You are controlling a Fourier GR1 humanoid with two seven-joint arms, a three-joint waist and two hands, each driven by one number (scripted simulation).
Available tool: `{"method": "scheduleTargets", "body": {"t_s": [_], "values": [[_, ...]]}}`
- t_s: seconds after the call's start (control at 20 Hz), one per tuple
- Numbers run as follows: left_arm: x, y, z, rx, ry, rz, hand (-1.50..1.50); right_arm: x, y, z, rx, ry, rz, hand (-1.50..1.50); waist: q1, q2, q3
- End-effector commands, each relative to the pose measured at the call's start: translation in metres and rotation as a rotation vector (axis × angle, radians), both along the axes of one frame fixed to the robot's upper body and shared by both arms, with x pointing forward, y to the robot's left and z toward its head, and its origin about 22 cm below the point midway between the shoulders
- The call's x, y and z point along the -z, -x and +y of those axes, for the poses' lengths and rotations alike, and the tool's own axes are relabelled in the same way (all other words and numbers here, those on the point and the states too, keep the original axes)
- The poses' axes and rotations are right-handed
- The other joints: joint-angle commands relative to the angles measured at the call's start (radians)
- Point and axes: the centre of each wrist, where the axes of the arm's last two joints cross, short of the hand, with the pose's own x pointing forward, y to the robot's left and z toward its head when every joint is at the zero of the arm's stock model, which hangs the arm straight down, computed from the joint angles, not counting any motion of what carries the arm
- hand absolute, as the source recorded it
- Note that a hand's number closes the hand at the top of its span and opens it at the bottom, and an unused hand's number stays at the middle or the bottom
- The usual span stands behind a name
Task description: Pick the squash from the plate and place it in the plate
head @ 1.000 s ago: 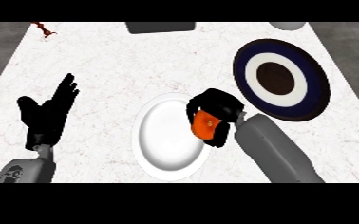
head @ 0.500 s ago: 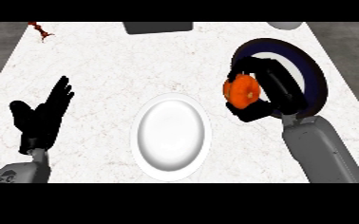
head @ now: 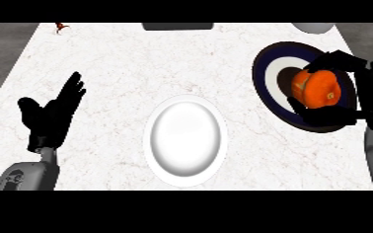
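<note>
Since the earlier frame the right robot hand (head: 331, 116), fingers curled round the orange squash (head: 317, 89), had moved over the dark plate (head: 271, 85), leaving the white plate (head: 183, 139) bare, while the left robot hand (head: 50, 116) rested open.

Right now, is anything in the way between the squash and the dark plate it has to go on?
Nothing visible is. The right hand is curled round the squash, directly over the dark plate. The white plate lies off to its left.
</note>
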Motion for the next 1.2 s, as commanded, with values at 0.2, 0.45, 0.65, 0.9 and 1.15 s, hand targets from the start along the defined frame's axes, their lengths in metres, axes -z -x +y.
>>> {"method": "scheduleTargets", "body": {"t_s": [0.2, 0.45, 0.65, 0.9, 1.15], "values": [[0.011, -0.016, 0.000, 0.015, 0.003, -0.006, 0.00, 0.022, -0.038, -0.050, 0.142, -0.023, 0.066, 1.50, 0.025, 0.009, 0.000], [0.008, -0.015, -0.018, 0.043, -0.005, -0.005, 0.00, 0.055, -0.057, -0.091, 0.159, 0.002, 0.083, 1.50, 0.034, 0.012, 0.001], [0.009, -0.007, -0.030, 0.026, 0.003, -0.026, 0.00, 0.065, -0.061, -0.104, 0.123, 0.119, 0.190, 1.50, 0.037, 0.010, 0.001], [-0.010, -0.013, -0.011, 0.054, 0.002, 0.002, 0.00, 0.080, -0.064, -0.139, 0.070, -0.031, 0.395, -1.50, 0.056, 0.016, 0.003], [0.004, -0.010, -0.010, 0.053, -0.002, -0.023, 0.00, 0.085, -0.071, -0.147, -0.047, -0.048, 0.257, -1.50, 0.050, 0.015, 0.002]]}}
